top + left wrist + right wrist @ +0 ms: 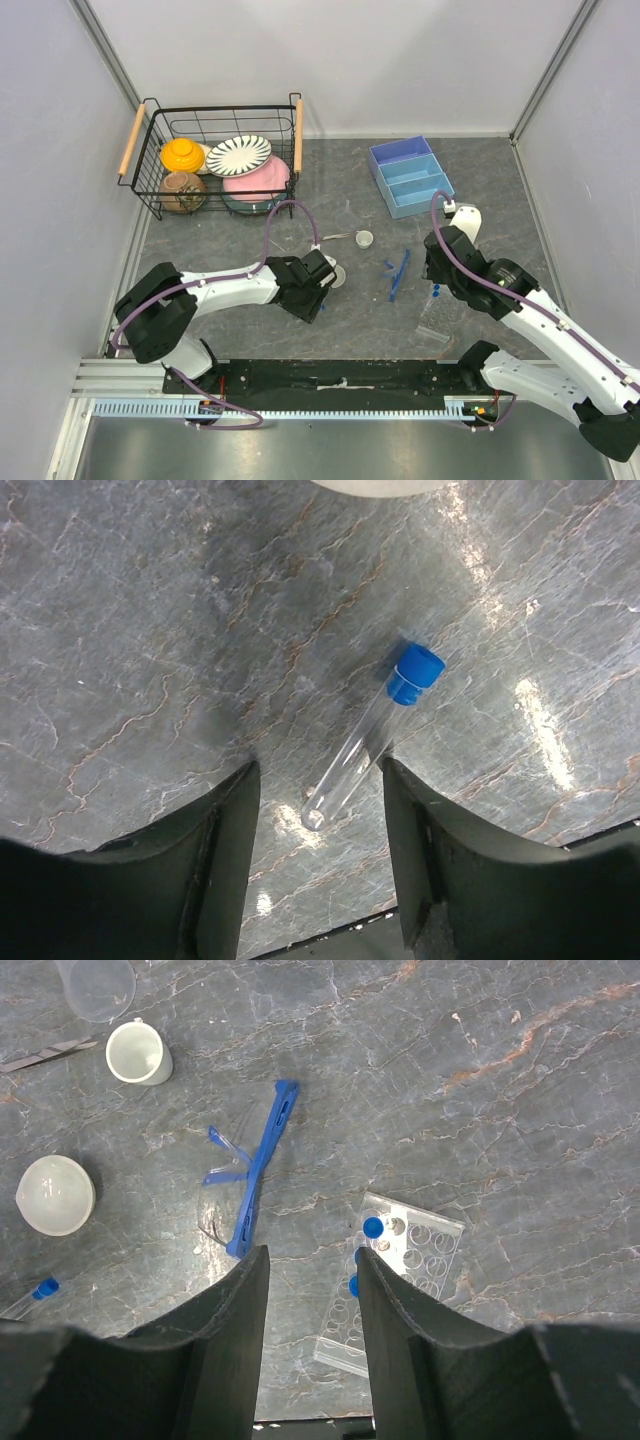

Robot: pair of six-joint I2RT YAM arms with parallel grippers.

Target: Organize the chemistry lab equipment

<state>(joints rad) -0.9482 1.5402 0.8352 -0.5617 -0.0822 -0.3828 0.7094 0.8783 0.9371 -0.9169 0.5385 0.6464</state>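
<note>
Left jaws stand apart astride a blue-capped tube (360, 750) toward the desk's (150, 630) near edge. It is likely light, slick and breakable, best pinched mid-barrel. Right jaws gape, empty.

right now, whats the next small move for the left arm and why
Probably close the left gripper on the blue-capped tube. It lies flat on the table between its open jaws, untouched, so closing them should bring it into the grip.
</note>
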